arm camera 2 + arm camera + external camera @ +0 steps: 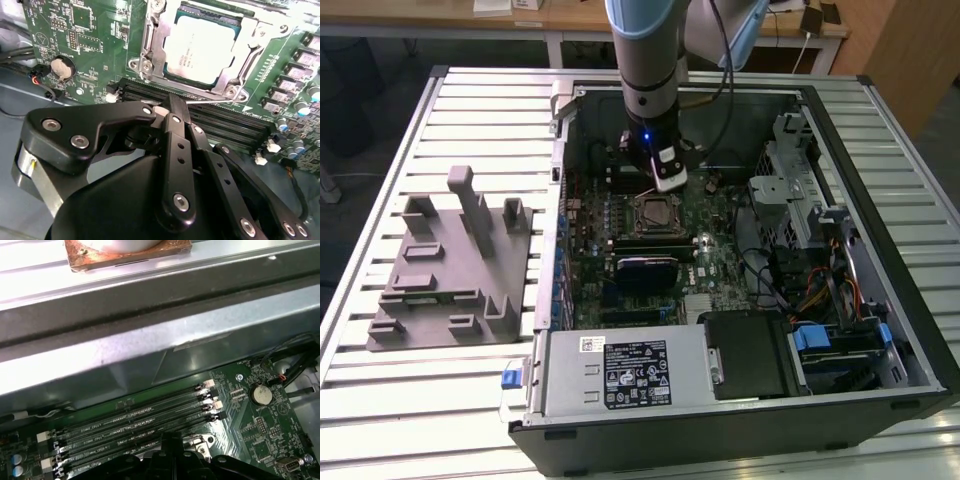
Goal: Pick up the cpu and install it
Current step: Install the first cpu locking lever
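Hand pressed together, hovering just beside the socket with nothing between its fingers.

Beyond its black linkages in the second wrist view, the cpu already lies seated in the motherboard socket, its metal frame around it, memory slots between. Placement looks done; securing the frame is likely what remains. The open computer case holds the motherboard; the grey fixture sits on the tabletop.
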Motion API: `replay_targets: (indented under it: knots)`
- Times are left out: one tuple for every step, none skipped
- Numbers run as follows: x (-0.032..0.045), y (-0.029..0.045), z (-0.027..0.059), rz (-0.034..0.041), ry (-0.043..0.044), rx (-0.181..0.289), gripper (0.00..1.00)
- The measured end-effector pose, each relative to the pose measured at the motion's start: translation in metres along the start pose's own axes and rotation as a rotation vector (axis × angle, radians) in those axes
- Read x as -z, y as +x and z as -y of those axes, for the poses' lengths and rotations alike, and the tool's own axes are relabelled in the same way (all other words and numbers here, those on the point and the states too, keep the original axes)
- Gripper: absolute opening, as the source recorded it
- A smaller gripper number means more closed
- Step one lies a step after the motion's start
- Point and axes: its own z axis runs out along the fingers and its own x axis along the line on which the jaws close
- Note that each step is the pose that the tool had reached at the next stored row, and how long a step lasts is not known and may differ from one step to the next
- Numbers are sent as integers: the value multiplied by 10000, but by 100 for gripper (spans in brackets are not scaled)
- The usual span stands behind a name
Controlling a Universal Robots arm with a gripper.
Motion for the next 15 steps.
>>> replay_targets:
  knots:
    - [-4,4,-8,9,1,-20,11]
    - [-7,8,-16,16,3,-39,11]
    - [-10,11,-22,24,4,-54,11]
    - [-12,12,-25,32,4,-70,11]
    - [-15,13,-25,50,9,-97,11]
    - [-17,13,-25,83,31,-137,11]
    - [-20,13,-24,117,51,-183,11]
    - [-23,14,-24,152,65,-232,11]
    - [-27,14,-23,187,75,-283,11]
    - [-31,16,-24,214,78,-330,11]
    - [-36,18,-29,236,81,-377,11]
    - [-40,21,-35,254,83,-420,11]
    - [-43,24,-41,270,87,-467,11]
    - [-47,27,-48,285,92,-513,11]
    - [-50,30,-54,300,97,-560,11]
